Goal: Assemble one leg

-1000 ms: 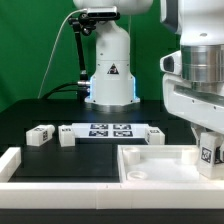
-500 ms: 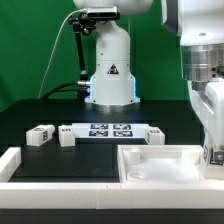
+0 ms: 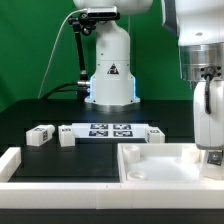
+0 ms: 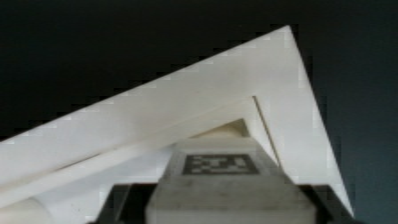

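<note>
My gripper [image 3: 211,150] is shut on a leg [image 3: 213,158], a small white block, and holds it upright at the tray-like part's [image 3: 150,166] corner on the exterior view's right. In the wrist view the leg [image 4: 222,172] shows its black-and-white tag between my dark fingers [image 4: 128,206], right over a raised corner of the white tray-like part [image 4: 160,112]. I cannot tell whether the leg touches the corner. Three more legs lie on the black table: two at the left [image 3: 40,135] [image 3: 67,136] and one [image 3: 156,135] behind the tray-like part.
The marker board [image 3: 110,130] lies flat in the middle of the table. A white raised rail [image 3: 12,160] runs along the front and left edge. The arm's white base [image 3: 110,75] stands behind, with a black cable beside it.
My gripper has turned in place with the leg. The leg's tag, seen earlier, is now turned or hidden from the exterior view.
</note>
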{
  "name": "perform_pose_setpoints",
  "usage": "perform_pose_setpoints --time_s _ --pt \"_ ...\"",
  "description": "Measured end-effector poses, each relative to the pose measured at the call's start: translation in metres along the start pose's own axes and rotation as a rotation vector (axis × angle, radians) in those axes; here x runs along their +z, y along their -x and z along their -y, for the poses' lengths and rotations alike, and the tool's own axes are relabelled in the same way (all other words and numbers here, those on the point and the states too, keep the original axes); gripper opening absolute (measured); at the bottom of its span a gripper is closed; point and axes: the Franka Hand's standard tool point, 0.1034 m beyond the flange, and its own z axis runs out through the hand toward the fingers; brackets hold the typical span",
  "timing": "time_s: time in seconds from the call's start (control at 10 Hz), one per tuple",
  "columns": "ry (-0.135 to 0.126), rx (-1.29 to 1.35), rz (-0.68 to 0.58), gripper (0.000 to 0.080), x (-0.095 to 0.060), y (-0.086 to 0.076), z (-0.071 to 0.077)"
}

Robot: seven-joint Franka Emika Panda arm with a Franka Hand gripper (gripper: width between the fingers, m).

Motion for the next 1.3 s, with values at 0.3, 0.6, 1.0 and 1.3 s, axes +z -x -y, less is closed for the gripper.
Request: perform_pose_setpoints --time_s 0.3,0.6,1.0,1.3 --pt "0.004 -0.093 -0.003 0.0629 0.0024 -0.0027 0.0" --pt "0.032 -0.469 -0.005 0.0648 0.0038 -0.0043 -0.0035" --pt "0.08 -0.873 -0.006 0.0649 0.0014 -0.0019 -0.0044" --pt "0.08 -1.141 -0.003 0.0649 -0.0002 -0.0042 -0.0012"
